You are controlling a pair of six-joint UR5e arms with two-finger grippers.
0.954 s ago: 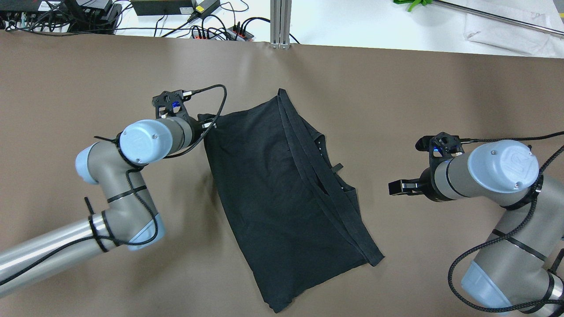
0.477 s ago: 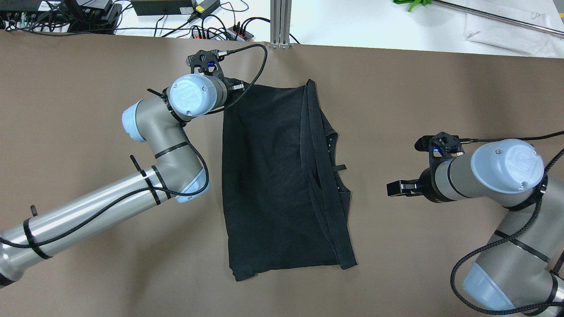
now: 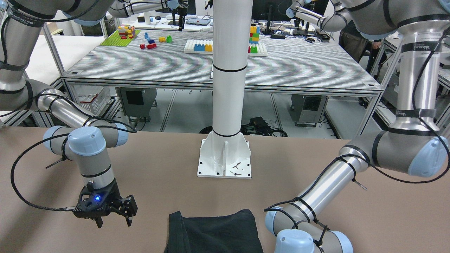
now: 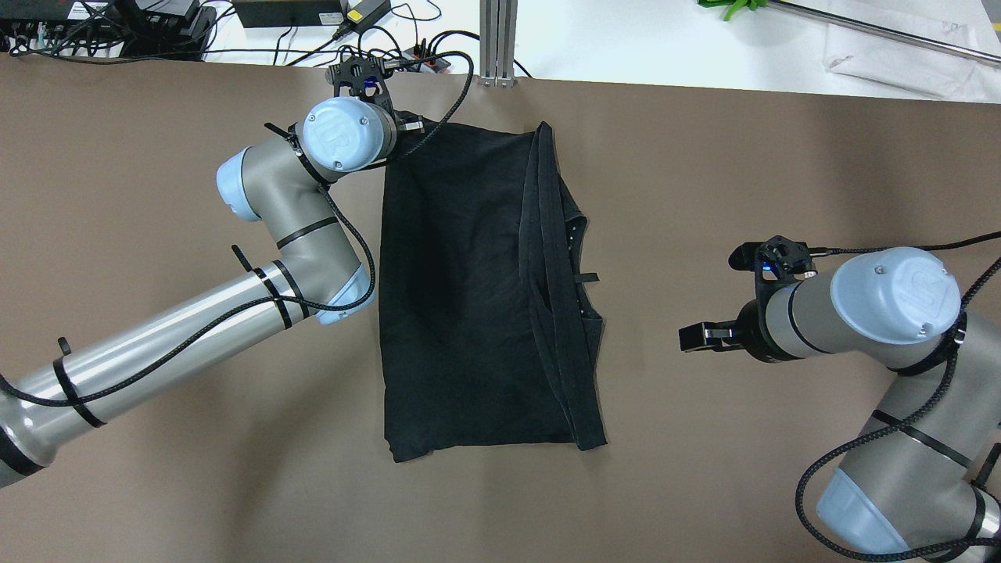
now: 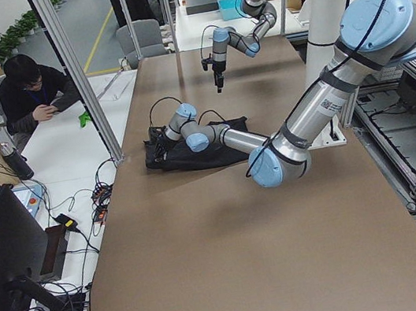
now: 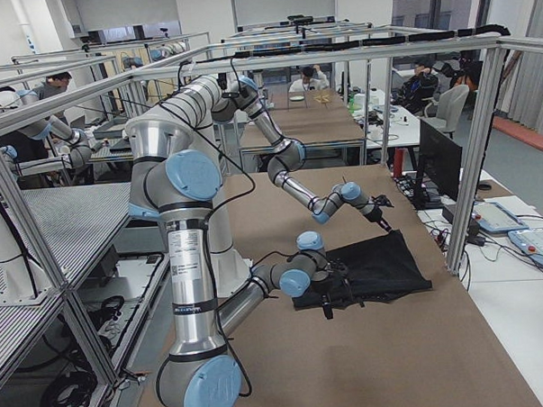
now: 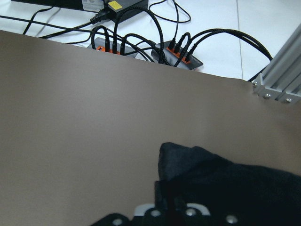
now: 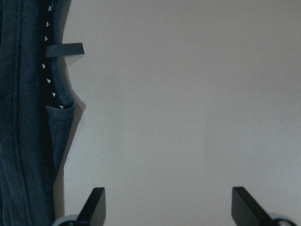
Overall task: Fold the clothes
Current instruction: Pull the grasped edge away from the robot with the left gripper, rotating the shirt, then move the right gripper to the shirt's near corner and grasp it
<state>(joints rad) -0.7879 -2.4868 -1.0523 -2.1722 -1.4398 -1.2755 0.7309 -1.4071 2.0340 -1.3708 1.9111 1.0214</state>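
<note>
Worktop [image 4: 782, 172]: brown, carrying the clothes [image 4: 461, 313] at its centre, with their far edge near the worktop's far edge.

Step in hand, as judged: pulling the half-folded piece square by one corner. The next move calls for laying that corner down flat, then a second fold across, probably needing both arms.

Clothes: black, doubled lengthwise into a rough rectangle. Hemmed edges are stacked along the right side, with a small tag and white print showing there. They lie flat with few wrinkles.

Left tool [image 4: 408, 127]: clenched on the far left corner, fabric bunched at it.

Right tool [image 4: 690, 338]: released, empty, apart from the clothes' right edge.
</note>
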